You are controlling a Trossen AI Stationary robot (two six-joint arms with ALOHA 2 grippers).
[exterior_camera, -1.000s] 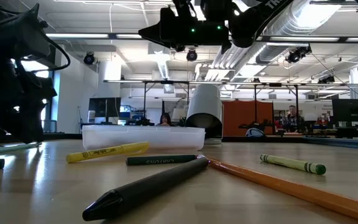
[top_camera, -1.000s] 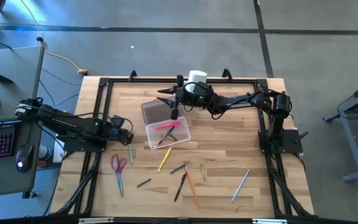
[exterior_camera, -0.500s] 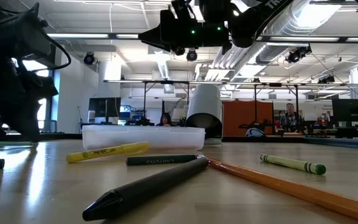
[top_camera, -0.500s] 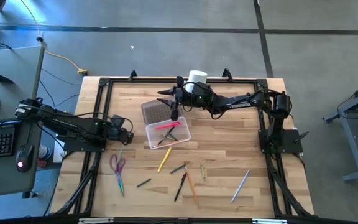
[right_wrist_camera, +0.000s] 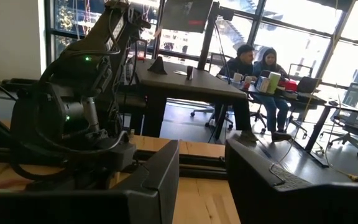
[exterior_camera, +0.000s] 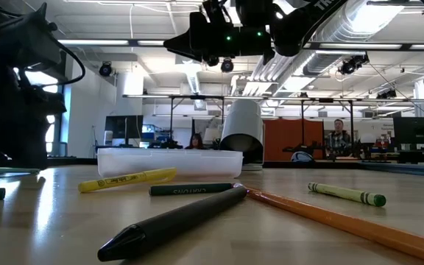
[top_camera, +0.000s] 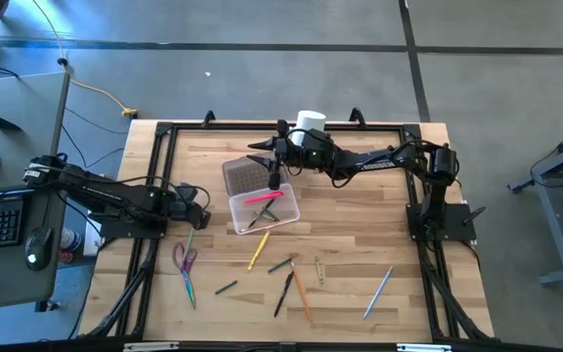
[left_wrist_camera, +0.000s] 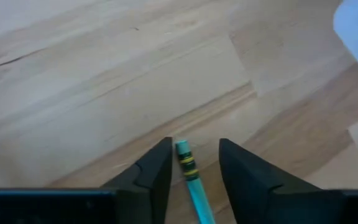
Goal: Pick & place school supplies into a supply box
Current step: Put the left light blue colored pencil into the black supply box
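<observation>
My left gripper [top_camera: 199, 214] [left_wrist_camera: 194, 152] stands at the table's left side, slanting down, open. A teal-green pencil [left_wrist_camera: 190, 176] lies flat on the wood between its fingers, and a gap shows on each side of it. The clear supply box [top_camera: 264, 211] sits mid-table with a pink pen and a few other supplies inside. Its grey lid [top_camera: 243, 176] lies open toward the far side. My right gripper [top_camera: 265, 154] [right_wrist_camera: 202, 155] hovers high over the lid, level and open, with nothing between its fingers.
Pink-handled scissors [top_camera: 185, 264] lie near the left gripper. A yellow marker [top_camera: 258, 250], a black pen [top_camera: 283, 291], an orange pencil [top_camera: 302, 295], a green crayon [top_camera: 319, 270] and a silver pen [top_camera: 378, 291] lie scattered near the front. A white cylinder [top_camera: 310, 121] stands at the far edge.
The green pencil under my left gripper has swung: its near end has gone toward the table's left edge and now points at the scissors. In the low view it has settled flatter on the table. Both arms have stayed in place.
</observation>
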